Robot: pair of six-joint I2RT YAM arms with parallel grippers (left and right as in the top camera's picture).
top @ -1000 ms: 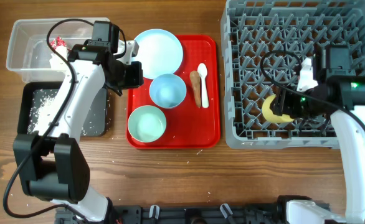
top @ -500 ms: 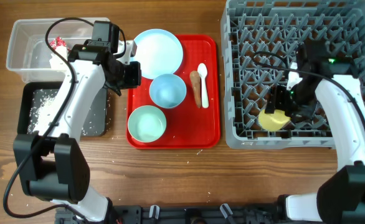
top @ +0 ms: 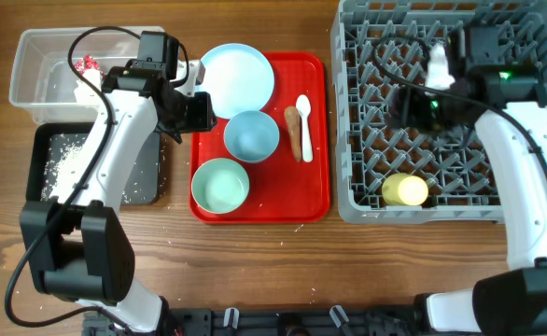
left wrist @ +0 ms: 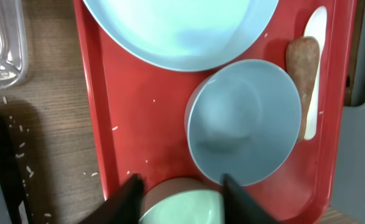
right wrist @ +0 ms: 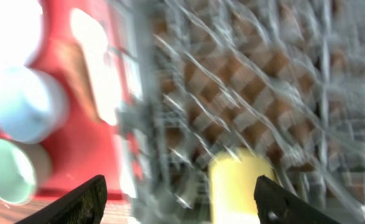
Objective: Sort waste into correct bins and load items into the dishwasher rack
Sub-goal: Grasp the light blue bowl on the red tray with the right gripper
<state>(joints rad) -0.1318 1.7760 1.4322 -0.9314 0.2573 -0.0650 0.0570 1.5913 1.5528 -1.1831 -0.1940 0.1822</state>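
The yellow cup [top: 406,189] lies in the grey dishwasher rack [top: 525,19] near its front edge, free of any gripper. My right gripper [top: 406,107] is open and empty above the rack's middle left. Its blurred wrist view shows the cup [right wrist: 241,186] between the wide-apart fingers [right wrist: 181,202]. My left gripper [top: 194,110] is open at the red tray's left edge. In its wrist view the fingers [left wrist: 181,193] straddle the pale green bowl [left wrist: 182,210]. The plate [top: 238,75], blue bowl [top: 251,135], green bowl [top: 220,185], spoon [top: 303,105] and brown sausage piece [top: 295,131] lie on the tray.
The clear tub [top: 31,56] at the back left holds the red-and-white wrapper [top: 87,65]. The black tray [top: 49,191] in front of it holds rice crumbs [top: 63,154]. The red serving tray [top: 311,191] lies between the bins and the rack. Loose crumbs dot the wood.
My right gripper let go of the yellow cup at the rack's front and moved back and left above the rack. The left arm has not moved.
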